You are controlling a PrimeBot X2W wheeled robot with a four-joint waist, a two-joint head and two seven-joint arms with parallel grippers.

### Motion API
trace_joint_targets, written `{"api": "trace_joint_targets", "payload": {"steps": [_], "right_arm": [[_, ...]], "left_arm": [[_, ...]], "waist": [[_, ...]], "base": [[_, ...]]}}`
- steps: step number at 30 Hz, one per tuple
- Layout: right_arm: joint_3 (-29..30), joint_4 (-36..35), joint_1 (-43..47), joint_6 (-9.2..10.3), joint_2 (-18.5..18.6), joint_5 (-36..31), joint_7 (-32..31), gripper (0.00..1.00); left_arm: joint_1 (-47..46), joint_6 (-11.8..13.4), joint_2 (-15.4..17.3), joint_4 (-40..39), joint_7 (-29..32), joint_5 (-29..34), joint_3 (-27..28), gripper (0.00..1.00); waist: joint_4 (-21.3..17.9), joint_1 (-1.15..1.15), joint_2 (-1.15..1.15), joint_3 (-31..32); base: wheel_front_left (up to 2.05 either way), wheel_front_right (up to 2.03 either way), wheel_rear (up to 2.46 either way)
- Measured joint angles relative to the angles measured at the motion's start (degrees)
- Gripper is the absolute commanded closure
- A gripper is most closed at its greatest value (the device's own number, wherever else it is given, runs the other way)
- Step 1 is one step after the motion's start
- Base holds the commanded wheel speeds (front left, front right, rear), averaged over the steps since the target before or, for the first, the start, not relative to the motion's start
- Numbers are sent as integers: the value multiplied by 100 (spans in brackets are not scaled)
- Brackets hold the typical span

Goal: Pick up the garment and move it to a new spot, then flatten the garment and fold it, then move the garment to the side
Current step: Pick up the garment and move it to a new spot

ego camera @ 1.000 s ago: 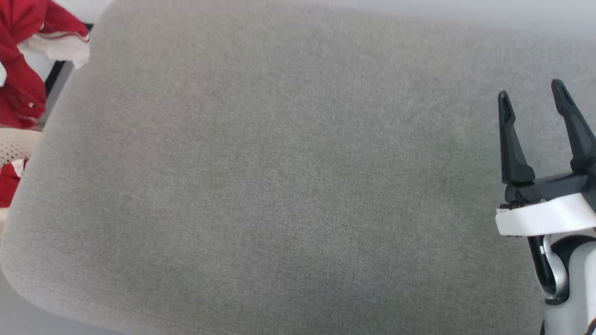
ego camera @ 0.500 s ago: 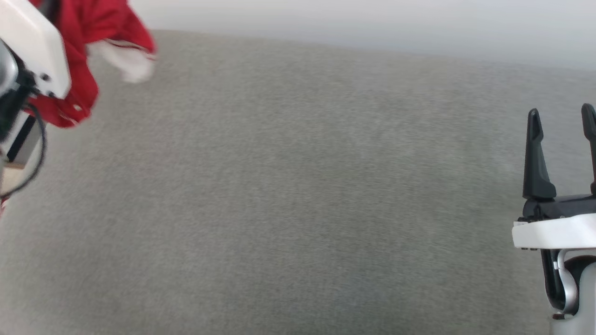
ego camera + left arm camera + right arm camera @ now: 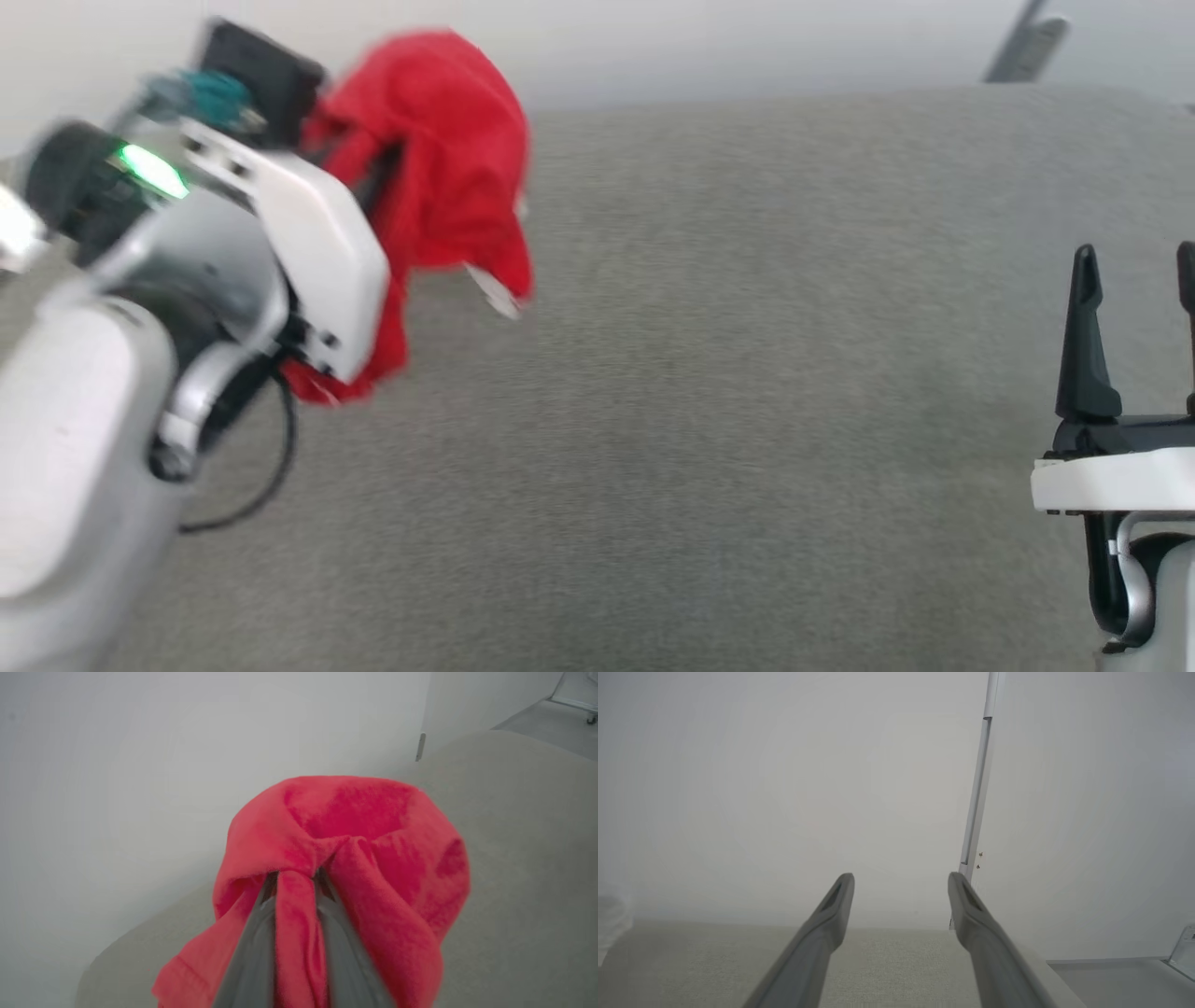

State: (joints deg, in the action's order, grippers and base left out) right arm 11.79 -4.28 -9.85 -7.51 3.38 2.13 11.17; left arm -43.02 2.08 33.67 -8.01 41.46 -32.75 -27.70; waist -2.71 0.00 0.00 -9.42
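cushion [image 3: 747, 420]: big grey fabric pad under everything
garment [image 3: 448, 177]: bright red, soft and fuzzy, bunched in a lump; bit of white poking out low; hanging over the cushion's far left
right gripper [image 3: 1135, 257]: fingers spread wide, holding nothing
left gripper [image 3: 295, 879]: pinching a red fold

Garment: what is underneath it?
Beneath the garment, bunched in the left pincer, lies the grey padded surface. Red folds cover the pincer's tips; whether fabric touches the surface cannot be told.
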Motion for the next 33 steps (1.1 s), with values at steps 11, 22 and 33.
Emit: {"api": "trace_joint_targets", "payload": {"steps": [11, 22, 33], "right_arm": [[-101, 550, 46, 0, -33, 145, 214, 0], [-326, 1035, -98, 0, -42, 269, 348, 0], [-407, 1173, -125, 0, -44, 246, 376, 0]], "left_arm": [[728, -110, -400, 837, 188, -237, -689, 100], [1101, -481, -877, 2602, -138, -354, -1155, 100], [965, -738, -1105, 3334, -1029, -411, -1151, 0]], "waist": [[-722, 0, 0, -224], [-918, 0, 0, -354], [-599, 0, 0, -180]], "base": [[0, 0, 0], [0, 0, 0], [0, 0, 0]]}}
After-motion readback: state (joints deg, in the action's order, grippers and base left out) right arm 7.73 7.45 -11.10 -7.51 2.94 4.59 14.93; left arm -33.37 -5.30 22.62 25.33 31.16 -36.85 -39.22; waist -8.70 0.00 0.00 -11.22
